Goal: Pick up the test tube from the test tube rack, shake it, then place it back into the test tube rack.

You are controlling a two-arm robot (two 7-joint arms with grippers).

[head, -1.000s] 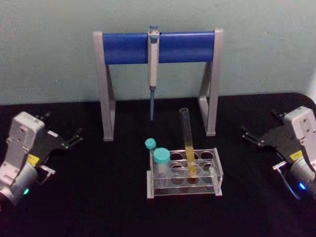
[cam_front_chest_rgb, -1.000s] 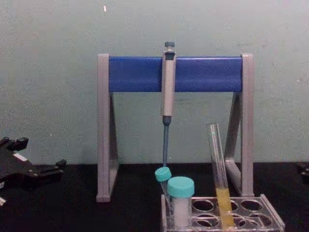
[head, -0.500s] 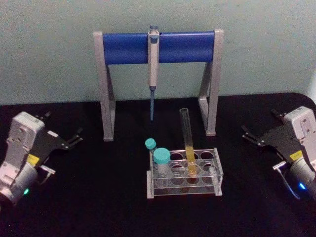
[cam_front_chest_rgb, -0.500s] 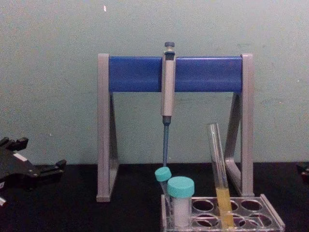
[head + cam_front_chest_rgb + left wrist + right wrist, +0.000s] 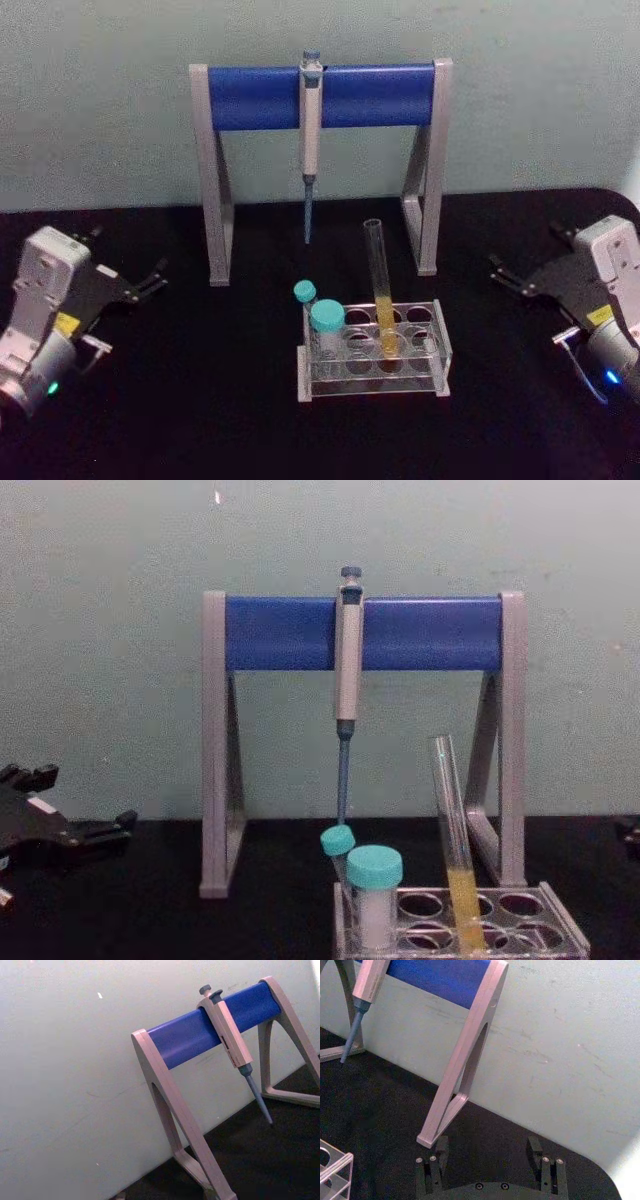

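Near the middle of the black table point(image 5: 200, 400), in front of the pipette stand point(image 5: 320, 95), the test tube rack point(image 5: 441, 352) sits square to the robot. The test tube point(image 5: 380, 290) stands in one of its back-row holes, its top tilted a little toward the robot's left and its yellow liquid down inside the rack. Only the hole steadies it. That is probably why it leans, and it leaves the bare upper glass free to be gripped.

Two teal-capped tubes point(image 5: 327, 317) fill the rack's left end, one column of empty holes away from the test tube's hole, so a reach from the right looks less crowded. The pipette point(image 5: 311, 120) hangs from the stand's blue bar, behind the rack and apart from it.

The left gripper point(image 5: 125, 255) rests low by the table's left edge, its fingers spread apart and holding nothing. The right gripper point(image 5: 525, 252) mirrors it at the right edge; the right wrist view shows its fingers point(image 5: 436, 1152) wide apart with only a corner of the rack nearby. The tube lies well apart from both, roughly between them, a little nearer the right one. The pick-up has not yet begun.
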